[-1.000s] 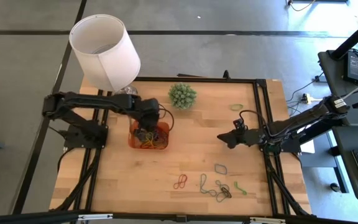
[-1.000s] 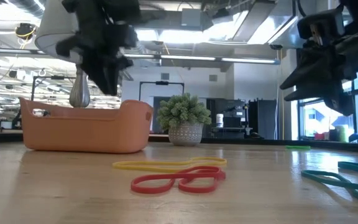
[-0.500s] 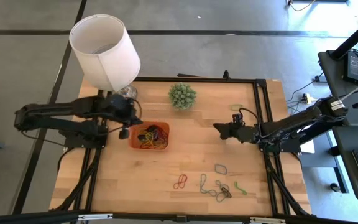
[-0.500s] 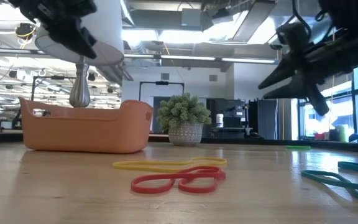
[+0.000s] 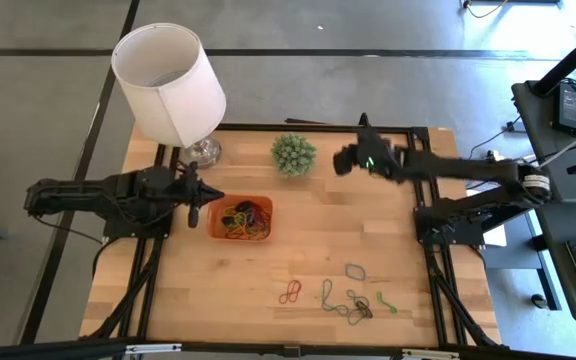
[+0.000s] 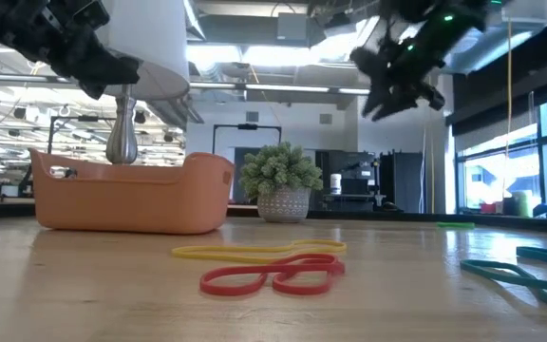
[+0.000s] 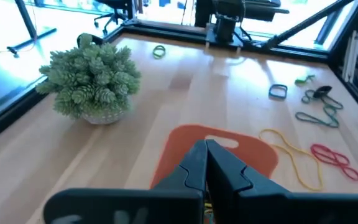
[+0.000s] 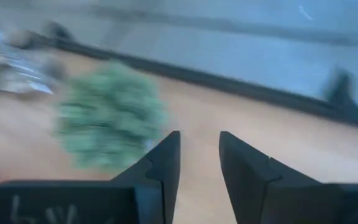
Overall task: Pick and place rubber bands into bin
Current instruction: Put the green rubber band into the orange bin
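Note:
The orange bin (image 5: 240,220) sits left of the table's centre with a tangle of rubber bands (image 5: 238,221) inside. More rubber bands (image 5: 353,298) lie loose near the front right; the low view shows a yellow one (image 6: 254,251) and a red one (image 6: 273,275) flat on the wood. My left gripper (image 5: 214,197) hovers just left of the bin, nearly level, pointing at it, shut and empty (image 7: 205,155). My right gripper (image 5: 337,162) hangs high over the far side beside the small plant (image 5: 293,153), open with nothing between its fingers (image 8: 199,155).
A white lampshade (image 5: 168,80) on a metal foot (image 5: 203,150) stands at the far left corner. The potted plant sits at the far centre. A lone green band (image 7: 159,51) lies toward the far right. Black frame rails (image 5: 418,170) run along the table's edges.
My left gripper has come up out of the bin and drawn back toward the table's left edge, tipping from pointing down to nearly level. My right gripper has risen and swung from the right-hand middle of the table toward the far edge, up to the plant.

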